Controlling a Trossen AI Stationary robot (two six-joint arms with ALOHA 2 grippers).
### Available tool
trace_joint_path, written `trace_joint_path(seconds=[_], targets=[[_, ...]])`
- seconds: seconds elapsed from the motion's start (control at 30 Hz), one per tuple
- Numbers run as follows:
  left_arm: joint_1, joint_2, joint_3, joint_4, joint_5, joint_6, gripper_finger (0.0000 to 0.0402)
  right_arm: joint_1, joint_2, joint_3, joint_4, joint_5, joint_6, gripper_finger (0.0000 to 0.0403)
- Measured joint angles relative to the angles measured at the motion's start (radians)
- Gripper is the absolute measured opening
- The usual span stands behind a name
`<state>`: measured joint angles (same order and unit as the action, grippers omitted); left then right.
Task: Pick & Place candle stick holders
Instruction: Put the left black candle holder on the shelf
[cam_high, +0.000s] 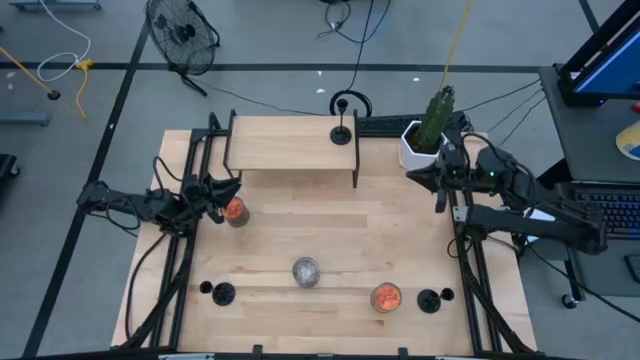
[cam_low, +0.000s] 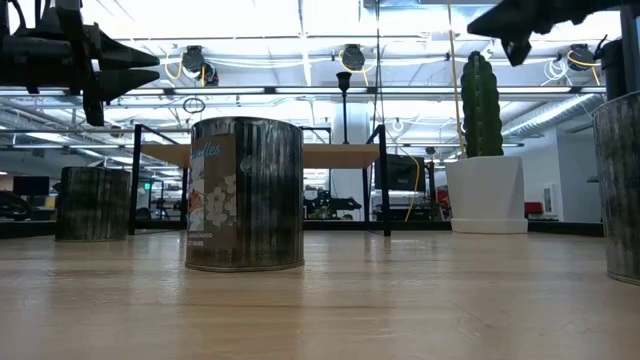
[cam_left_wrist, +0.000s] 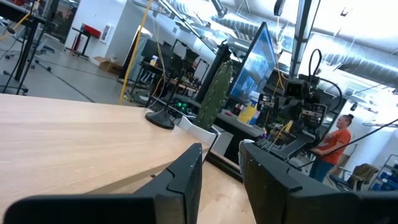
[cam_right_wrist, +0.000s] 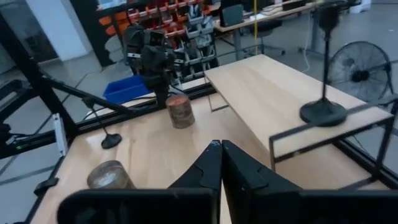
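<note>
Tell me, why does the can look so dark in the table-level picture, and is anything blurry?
In the low view the can is backlit: bright ceiling lights behind it wash out the top, leaving its front dim. The jar at the edge is cropped. In the left wrist view the left hand looms large, dark and soft-edged.

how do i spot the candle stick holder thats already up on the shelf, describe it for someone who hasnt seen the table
Find the raised wooden shelf along the table's far edge. Near its right end, close to the potted cactus, stands one black candle stick holder: a round disc base with a thin upright stem. The other two holders stand at the table's near corners.
</note>
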<state>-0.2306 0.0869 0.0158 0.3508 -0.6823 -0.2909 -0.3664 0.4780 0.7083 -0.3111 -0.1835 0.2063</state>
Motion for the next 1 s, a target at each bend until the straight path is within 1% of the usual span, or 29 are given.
trace_joint_path(seconds=[0.23,0.37,0.47,0.63,0.67,0.77,0.87,1.0], targets=[[0.000,0.000,0.000,-0.008,0.000,0.000,0.0113,0.000,-0.103,-0.078,0.010,0.009,0.047,0.0001],[0.000,0.000,0.000,-0.009,0.000,0.021,0.0113,0.000,-0.156,-0.131,0.070,0.054,0.070,0.0001],[0.000,0.000,0.000,-0.009,0.000,0.026,0.0113,0.000,-0.191,-0.174,0.120,0.062,0.074,0.0001],[0.000,0.000,0.000,-0.004,0.001,0.056,0.0113,0.000,-0.230,-0.223,0.129,0.118,0.089,0.0001],[0.000,0.000,0.000,-0.003,0.005,0.073,0.0113,0.000,-0.235,-0.230,0.128,0.133,0.089,0.0001],[0.000,0.000,0.000,-0.003,0.028,0.124,0.0113,0.000,-0.252,-0.254,0.129,0.135,0.097,0.0001],[0.000,0.000,0.009,-0.010,0.063,0.133,0.0113,0.000,-0.275,-0.289,0.132,0.132,0.126,0.0001],[0.000,0.000,0.039,-0.039,0.129,0.145,0.0113,0.000,-0.317,-0.366,0.230,0.130,0.166,0.0001]])
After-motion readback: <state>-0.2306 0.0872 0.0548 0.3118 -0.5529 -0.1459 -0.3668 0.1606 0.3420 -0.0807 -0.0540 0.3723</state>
